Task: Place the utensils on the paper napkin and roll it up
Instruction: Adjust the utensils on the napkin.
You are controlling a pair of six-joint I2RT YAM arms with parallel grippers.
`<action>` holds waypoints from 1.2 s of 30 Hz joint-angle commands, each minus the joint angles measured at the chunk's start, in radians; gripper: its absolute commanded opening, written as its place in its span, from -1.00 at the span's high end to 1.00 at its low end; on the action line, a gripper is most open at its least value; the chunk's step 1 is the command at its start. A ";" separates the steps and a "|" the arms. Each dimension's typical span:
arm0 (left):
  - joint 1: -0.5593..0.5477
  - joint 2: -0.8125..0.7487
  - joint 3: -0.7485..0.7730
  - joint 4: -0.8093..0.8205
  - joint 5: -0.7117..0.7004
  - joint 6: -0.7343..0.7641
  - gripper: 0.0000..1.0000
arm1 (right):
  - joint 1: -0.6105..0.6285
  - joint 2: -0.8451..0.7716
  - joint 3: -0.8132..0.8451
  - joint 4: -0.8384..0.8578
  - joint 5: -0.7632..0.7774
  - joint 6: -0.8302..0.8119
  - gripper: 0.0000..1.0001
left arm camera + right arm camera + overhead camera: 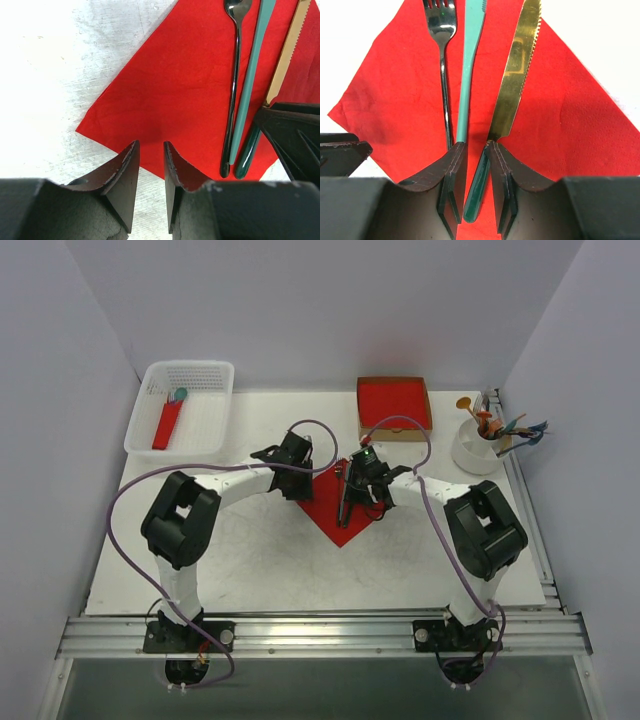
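The paper napkin (340, 512) (185, 90) (390, 100) lies flat as a red diamond at the table's middle. Three utensils lie side by side on it: a dark fork (443, 60) (233, 90), a teal piece (469, 65) (251, 75) and a gold-bladed knife (517, 65) (285, 55) with a dark green handle (479, 187). My right gripper (475, 145) (355, 492) stands over their handle ends, slightly open, the knife handle between its jaws and touching the right finger. My left gripper (151, 145) (296, 472) hovers open and empty over the napkin's left edge.
A white basket (215, 375) at the back left holds a red roll (167, 426) with a teal spoon head. A cardboard box of red napkins (394, 402) sits at the back centre. A white cup (474, 452) with colourful cutlery stands at the back right.
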State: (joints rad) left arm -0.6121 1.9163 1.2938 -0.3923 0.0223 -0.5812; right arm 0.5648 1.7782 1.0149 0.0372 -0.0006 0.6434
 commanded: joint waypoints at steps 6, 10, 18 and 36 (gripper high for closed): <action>0.014 0.012 0.044 0.024 0.011 0.040 0.31 | 0.026 -0.005 0.033 -0.066 0.074 0.030 0.49; 0.017 0.007 0.044 0.026 0.011 0.047 0.31 | 0.036 -0.039 0.039 -0.065 0.088 0.032 0.49; 0.023 0.000 0.039 0.027 0.016 0.055 0.31 | 0.041 -0.022 0.062 -0.117 0.123 0.033 0.48; 0.028 -0.005 0.035 0.030 0.025 0.069 0.32 | 0.056 0.017 0.053 -0.106 0.126 0.048 0.49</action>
State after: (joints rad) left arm -0.5919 1.9182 1.2945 -0.3923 0.0353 -0.5335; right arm 0.6117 1.7809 1.0489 -0.0471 0.0937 0.6807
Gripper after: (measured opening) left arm 0.341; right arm 0.256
